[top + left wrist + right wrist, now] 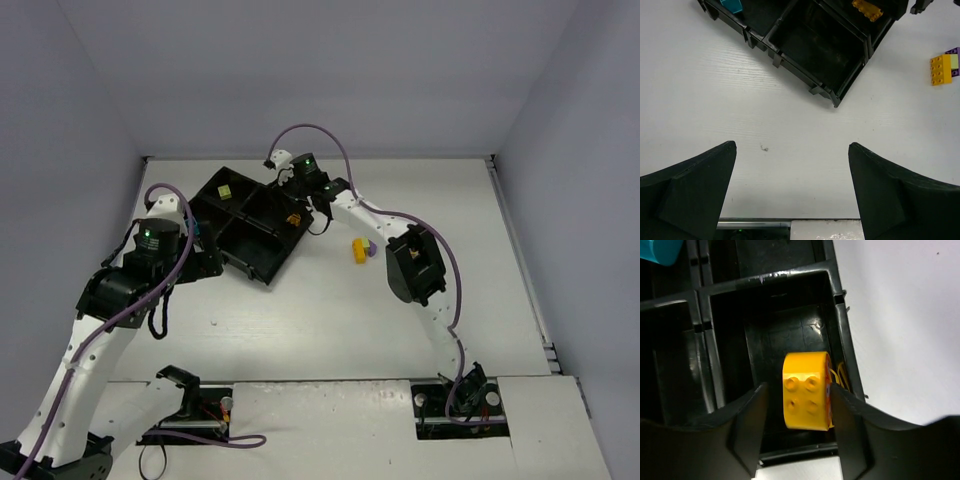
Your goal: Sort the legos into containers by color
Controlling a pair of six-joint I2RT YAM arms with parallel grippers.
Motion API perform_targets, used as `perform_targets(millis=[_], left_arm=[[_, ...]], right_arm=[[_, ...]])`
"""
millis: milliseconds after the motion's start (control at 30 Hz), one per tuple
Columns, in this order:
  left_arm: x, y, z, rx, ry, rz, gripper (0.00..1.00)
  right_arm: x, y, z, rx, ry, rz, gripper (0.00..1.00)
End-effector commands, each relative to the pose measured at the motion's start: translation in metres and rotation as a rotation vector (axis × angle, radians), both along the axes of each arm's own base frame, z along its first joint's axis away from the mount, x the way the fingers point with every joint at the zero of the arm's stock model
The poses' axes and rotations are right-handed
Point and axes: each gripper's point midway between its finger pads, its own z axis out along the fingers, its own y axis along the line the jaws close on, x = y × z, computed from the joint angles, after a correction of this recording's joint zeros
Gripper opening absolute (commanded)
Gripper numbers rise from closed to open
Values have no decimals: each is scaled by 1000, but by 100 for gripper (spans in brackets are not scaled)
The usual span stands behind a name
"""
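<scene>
White tabletop [330, 330], boxed in by pale walls [330, 70], carries the black tray [250, 250] left of centre, turned so that one corner faces the arms. An orange-yellow brick [807, 397], its studs toward the wrist camera, sits between the fingers of the right gripper [797, 387]. It is inside the compartment at the tray's right-hand corner as the overhead view shows it, close to the outer wall that borders the bare table. The jaws stand a little wider than the brick. A dark gap shows between it and one finger [747, 430], while the other finger lies against or just beside its opposite face. Whether the brick rests on the compartment floor cannot be told. A sliver of yellow peeks out behind it, too small to identify. A lime green brick [226, 190] lies in the far compartment, and a teal brick [732, 5] lies in the left-hand one. On the table to the right of the tray, apart from it, a yellow brick [357, 251] lies with a purple brick [371, 248] touching its far side. The left gripper [792, 145] hangs over the table on the near side of the tray, its jaws spread wide with only white surface between them.
</scene>
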Motion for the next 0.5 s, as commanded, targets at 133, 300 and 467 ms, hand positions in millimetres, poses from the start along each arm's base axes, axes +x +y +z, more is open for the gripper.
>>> perform_targets(millis=[133,300,467], left_arm=[[9,-12,8,-52,-5,-22,87],[21,-23,10,-64,-24,-73,87],[33,-38,13,-68,-45,-154,87]], right_arm=[[15,6,60,70,-127,-69,63],[10,-23,89,64,-153,-170,66],[5,-90,127,123,-131,-362,65]])
